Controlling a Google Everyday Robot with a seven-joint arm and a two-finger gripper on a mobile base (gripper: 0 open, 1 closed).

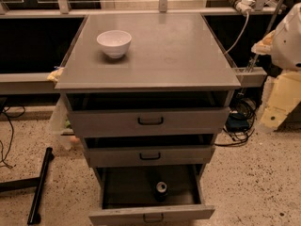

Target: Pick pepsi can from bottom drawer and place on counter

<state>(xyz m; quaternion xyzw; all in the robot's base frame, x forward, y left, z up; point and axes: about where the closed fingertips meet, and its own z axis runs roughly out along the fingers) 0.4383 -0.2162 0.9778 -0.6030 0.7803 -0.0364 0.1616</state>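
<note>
- The task is at its very first step: the pepsi can (161, 188) is not yet picked. It stands upright in the bottom drawer (117, 214), at the lower centre of the frame, a little right of the middle of the dark interior and with its silver top facing up.
- The bottom drawer is pulled out far enough that the can is reachable from above. The two shallower drawers (188, 121) over it are only slightly open.
- The counter (178, 55) fills the upper centre of the frame. A white bowl (114, 43) stands on its upper left part, and the rest of the surface gives room for the can.
- In my judgement the next move calls for a reach down into the drawer, then a descent onto the can from above. The middle drawer's front hangs just above the can's place, so the approach must avoid it.
- The gripper is at the right edge of the frame, and it looks open, but I cannot tell how far open it is. It does not hold the can, which is in the drawer.
- A white rounded body (290, 36) at the upper right edge is possibly part of the arm, well apart from the drawer.
</note>
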